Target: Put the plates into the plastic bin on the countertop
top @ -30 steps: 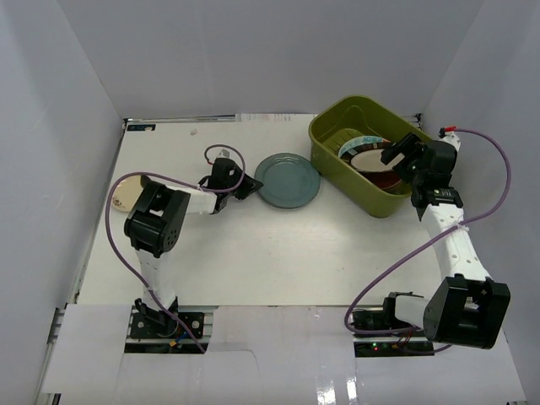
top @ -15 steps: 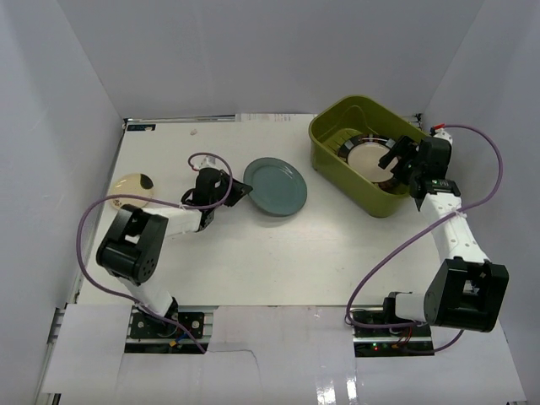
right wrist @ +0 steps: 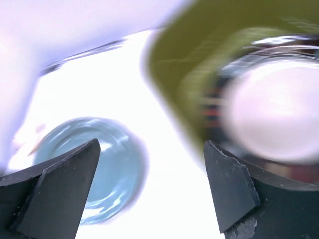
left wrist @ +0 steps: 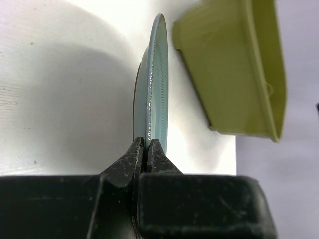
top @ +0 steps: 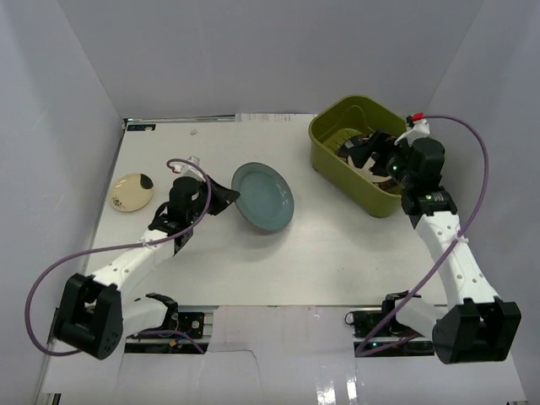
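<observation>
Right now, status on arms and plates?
Left end effector shut on teal plate rim. Right end effector open, over green bin, may block. Tan plate waiting.

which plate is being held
The plain teal plate, pinched at its rim by the left gripper; the small pale plate lies flat, the stacked plates sit in the bin.

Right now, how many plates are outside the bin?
2. The teal plate is clamped, tilted, in the left gripper over the countertop; the cream plate lies flat near its left edge. Others sit stacked in the bin, partly hidden by the right gripper.
</observation>
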